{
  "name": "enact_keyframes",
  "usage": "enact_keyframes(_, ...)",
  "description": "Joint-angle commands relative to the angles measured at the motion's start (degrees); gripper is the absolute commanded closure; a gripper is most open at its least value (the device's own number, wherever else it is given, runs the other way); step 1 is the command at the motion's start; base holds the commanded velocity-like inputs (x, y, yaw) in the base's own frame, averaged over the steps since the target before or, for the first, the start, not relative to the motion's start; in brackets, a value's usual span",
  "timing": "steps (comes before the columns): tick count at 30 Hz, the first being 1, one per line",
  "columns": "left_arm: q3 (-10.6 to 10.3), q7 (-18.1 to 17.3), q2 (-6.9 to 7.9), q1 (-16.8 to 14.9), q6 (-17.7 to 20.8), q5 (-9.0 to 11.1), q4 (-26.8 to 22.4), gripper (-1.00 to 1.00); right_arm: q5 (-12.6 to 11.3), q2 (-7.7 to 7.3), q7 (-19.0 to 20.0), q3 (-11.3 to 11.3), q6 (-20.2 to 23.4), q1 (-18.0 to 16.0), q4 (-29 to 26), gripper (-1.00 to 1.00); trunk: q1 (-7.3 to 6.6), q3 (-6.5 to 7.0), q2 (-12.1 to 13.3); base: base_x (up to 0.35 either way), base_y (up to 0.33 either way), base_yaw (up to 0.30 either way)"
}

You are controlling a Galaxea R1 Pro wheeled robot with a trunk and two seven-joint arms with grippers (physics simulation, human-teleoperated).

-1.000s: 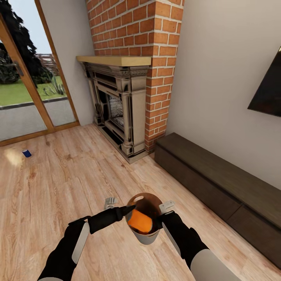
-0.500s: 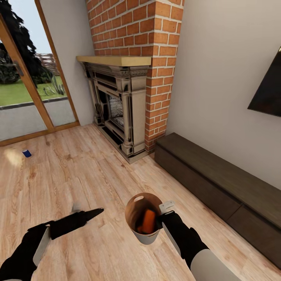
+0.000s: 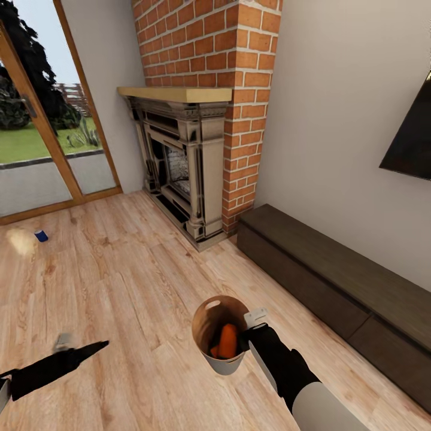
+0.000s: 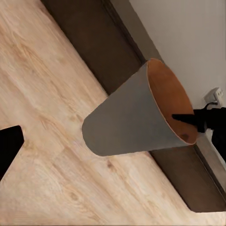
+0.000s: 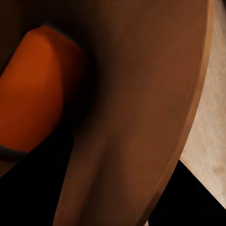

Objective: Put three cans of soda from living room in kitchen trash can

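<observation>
Since a second ago the left hand (image 3: 90,349) has swung away from the bin (image 3: 222,362) to about 8 o'clock, leaving an orange can (image 3: 227,340) inside; whether it is open or closed I cannot tell. At 6 o'clock the right hand (image 3: 254,326) pinches the bin's rim, closed on it, probably so the bin travels with the robot from can to can. Its wrist camera shows the can (image 5: 33,89) lying against the brown inner wall (image 5: 141,103); the left wrist camera shows the grey outside (image 4: 127,117). Far off at 9 o'clock, the blue can (image 3: 41,235) stands on the floor (image 3: 120,269) near the glass door (image 3: 42,149).
</observation>
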Motion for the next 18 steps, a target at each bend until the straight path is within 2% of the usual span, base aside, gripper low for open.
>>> enact_keyframes(1,0.6,2.6,0.22,0.0,-4.3,0.0,3.7,-1.00,-0.2,0.01,0.1,0.0,0.0,0.0,0.0,1.00,0.00,0.08,0.0,0.000,0.000,0.000)
enact_keyframes(4,0.9,7.8,0.37,0.0,-10.8,-0.1,10.1,-1.00,-0.2,0.01,0.1,0.0,0.0,0.0,-0.1,1.00,0.00,0.20,0.0,0.000,0.000,0.000)
enact_keyframes(5,1.0,10.5,0.41,0.0,-14.6,-0.1,13.5,-1.00,-0.2,0.01,0.1,0.0,0.0,0.0,0.0,1.00,0.00,0.21,0.0,0.000,0.000,0.000)
enact_keyframes(6,1.0,11.2,0.41,0.0,-15.8,-0.1,14.5,-1.00,-0.2,0.01,0.1,0.0,0.0,0.0,0.0,1.00,0.00,0.22,0.0,0.000,0.000,0.000)
enact_keyframes(9,1.1,15.1,0.44,0.0,-22.8,-0.1,21.2,-1.00,-0.2,0.01,0.1,0.0,0.0,0.0,-0.1,1.00,0.00,0.28,0.0,0.000,0.000,0.000)
enact_keyframes(13,1.1,18.4,0.44,0.0,-23.1,-0.1,21.6,-1.00,-0.1,0.01,0.1,0.0,0.0,0.0,-0.1,1.00,0.00,0.57,0.0,0.000,0.000,0.000)
enact_keyframes(14,1.1,20.4,0.44,0.0,-23.3,-0.1,21.8,-1.00,-0.1,0.01,0.1,0.0,0.0,0.0,-0.1,1.00,0.00,0.66,0.0,0.000,0.000,0.000)
enact_keyframes(18,1.1,20.6,0.44,0.0,-23.3,-0.1,21.8,-1.00,-0.1,0.01,0.1,0.0,0.0,0.0,-0.2,1.00,0.00,1.03,0.0,0.000,0.000,0.000)
